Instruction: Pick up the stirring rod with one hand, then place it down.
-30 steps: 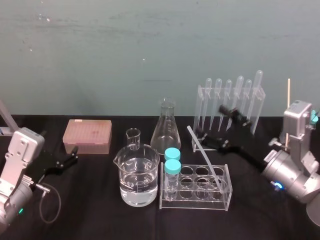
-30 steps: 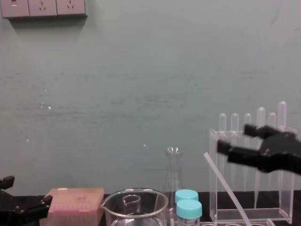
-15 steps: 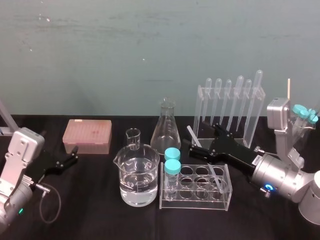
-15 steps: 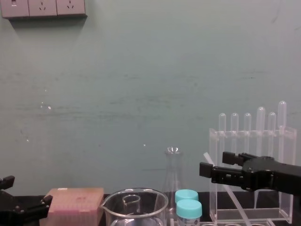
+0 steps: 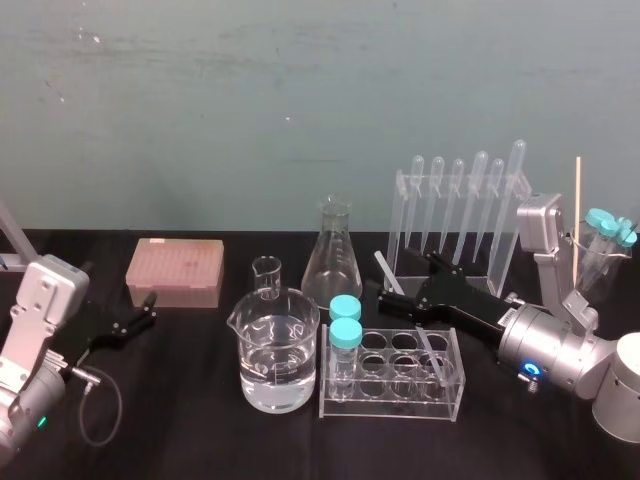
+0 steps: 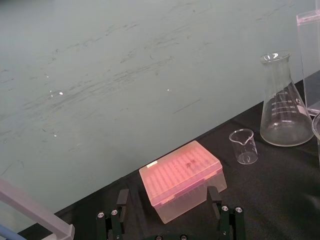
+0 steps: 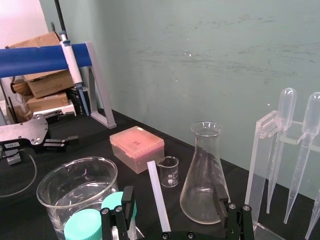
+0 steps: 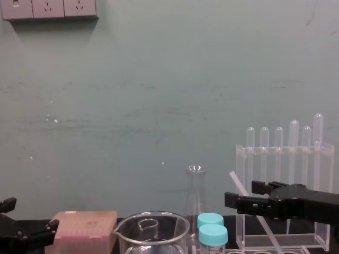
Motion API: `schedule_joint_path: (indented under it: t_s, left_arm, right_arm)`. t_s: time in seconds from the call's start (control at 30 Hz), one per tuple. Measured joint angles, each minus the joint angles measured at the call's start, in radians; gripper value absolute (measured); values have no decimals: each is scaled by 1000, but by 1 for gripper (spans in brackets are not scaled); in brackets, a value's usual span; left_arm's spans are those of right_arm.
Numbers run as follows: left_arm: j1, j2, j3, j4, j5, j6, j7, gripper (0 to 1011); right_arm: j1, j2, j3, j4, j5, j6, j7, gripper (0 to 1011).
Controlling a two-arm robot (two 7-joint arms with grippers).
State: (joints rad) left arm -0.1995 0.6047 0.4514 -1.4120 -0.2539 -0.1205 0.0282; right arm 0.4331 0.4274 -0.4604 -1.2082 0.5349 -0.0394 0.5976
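Two fingers (image 7: 114,222) of the right gripper (image 5: 405,280) stand wide apart, w/ the stirring rod (image 7: 158,197) running up btwn them, nearer one finger than the other; no contact that I can see. Rod leans at a slant: lower end down in a hole of the clear rack (image 5: 390,408) below the fingers, upper end sticking out beyond the fingertips. Teal-capped tubes (image 5: 344,325) sit just outside one finger.

Judgement: rod prob. light, stiff, smooth & slick, maybe brittle; thin, so it could roll or pivot in the grip. Best hold approx. upper third, above the rack rim, square across both fingers, gentle squeeze, then lift along its own slant so it doesn't lever on the rack.

Left gripper (image 5: 146,312) parked, fingers apart, pink box (image 5: 173,270) just beyond its tips.
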Motion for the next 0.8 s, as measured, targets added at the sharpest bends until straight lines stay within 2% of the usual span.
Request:
schedule_joint_path:
  t_s: [0.4, 0.57, 0.8]
  left_arm:
    - [0, 0, 0, 0, 0, 0, 0, 1000]
    - [0, 0, 0, 0, 0, 0, 0, 1000]
    - [0, 0, 0, 0, 0, 0, 0, 1000]
  right_arm:
    - [-2, 2, 0, -3, 1, -3, -2, 981]
    - [-3, 2, 0, -4, 1, -4, -3, 885]
    - [-3, 3, 0, -5, 2, -4, -3, 664]
